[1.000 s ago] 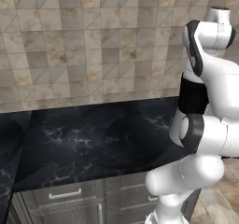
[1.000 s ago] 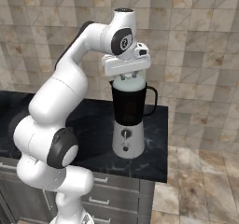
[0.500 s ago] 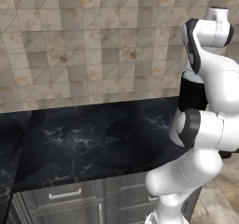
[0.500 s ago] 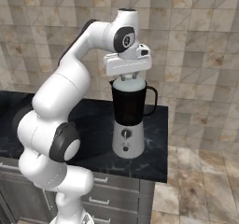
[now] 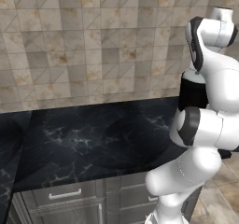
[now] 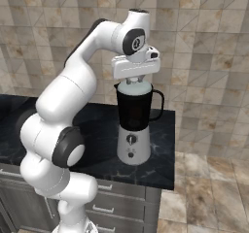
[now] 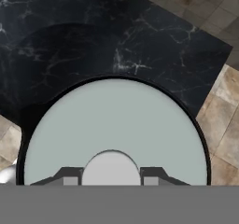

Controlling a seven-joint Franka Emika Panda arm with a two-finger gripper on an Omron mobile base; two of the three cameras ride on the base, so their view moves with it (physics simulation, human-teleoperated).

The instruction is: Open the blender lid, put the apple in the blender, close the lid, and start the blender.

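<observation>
The arm had shifted slightly to the right; the two-finger gripper (image 7: 111, 177) stayed pinched on the knob of the pale grey domed blender lid (image 7: 113, 127), seated directly beneath it atop the dark-jarred, silver-based blender (image 6: 133, 130).

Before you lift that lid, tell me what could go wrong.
The hand is shut on the small knob of the pale grey-white domed blender lid, a narrow hold that could slip. The tall silver-based blender with its dark jar stands near the black marble counter's outer corner; a tight lid might drag it along or tip it toward the tiled floor.
</observation>
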